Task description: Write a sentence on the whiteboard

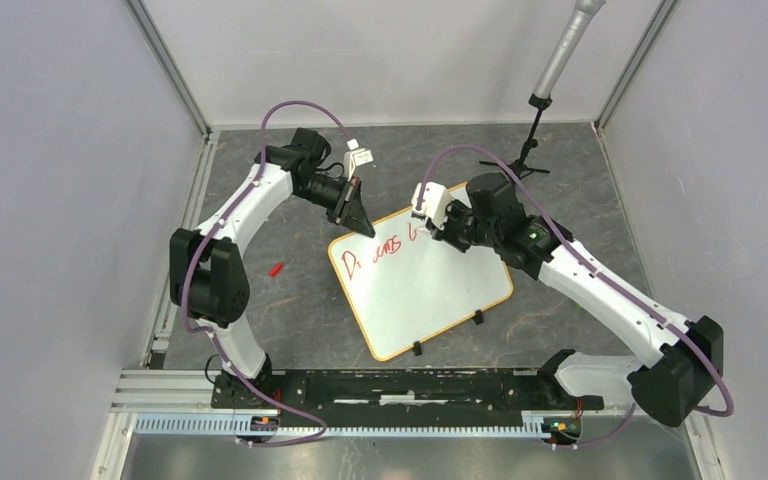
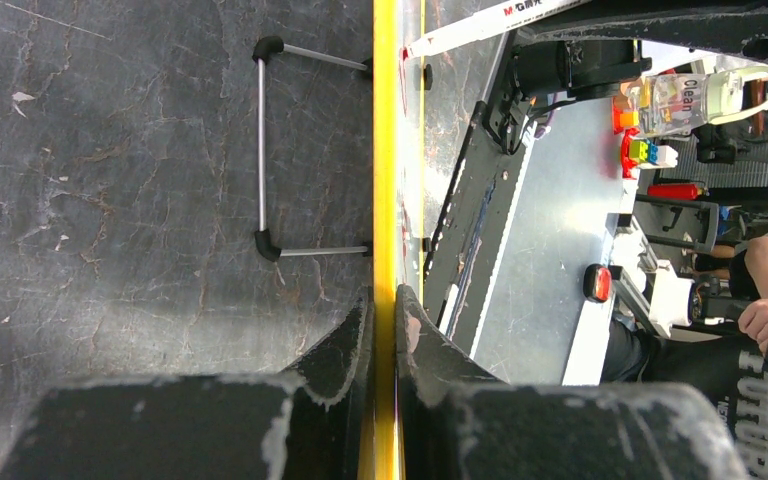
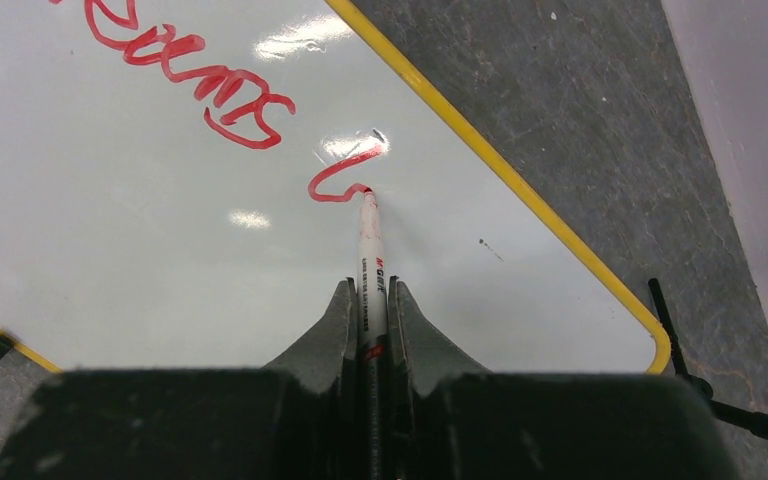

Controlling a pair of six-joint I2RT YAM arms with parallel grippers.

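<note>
Table [image 1: 300, 300]: dark, mottled, takes up mid-frame of the top view.

Whiteboard [image 1: 420, 285]: propped at a tilt at centre of the top view, turned askew. Its long axis runs lower left to upper right. The two black clips sit on the lower-right long edge.

Left gripper [image 2: 385, 300]: fingers pressed together on the board's yellow rim at the upper-left corner, pinning it.

Right gripper [image 3: 368, 295]: fingers pinched on a marker [image 3: 369, 250] low on the barrel. The marker's long axis runs straight up the wrist frame. Its red tip points away from the gripper and touches the board.

Sentence [image 3: 200, 80]: one red word along the upper long edge, slanting with the board. A fresh hooked stroke ends at the tip, near the upper rim. By my reading most words are yet to write.

Small red piece [image 1: 276, 269]: on the table left of the board, apart from it. Possibly the cap.

Step in hand, as I judge it: forming the second word's first letter.
- Use light, even pressure.
- Make short strokes parallel to the long edge.
- Watch the rim: about half of this line is still free.
- The left clamp must hold so the board does not pivot under drag.
</note>
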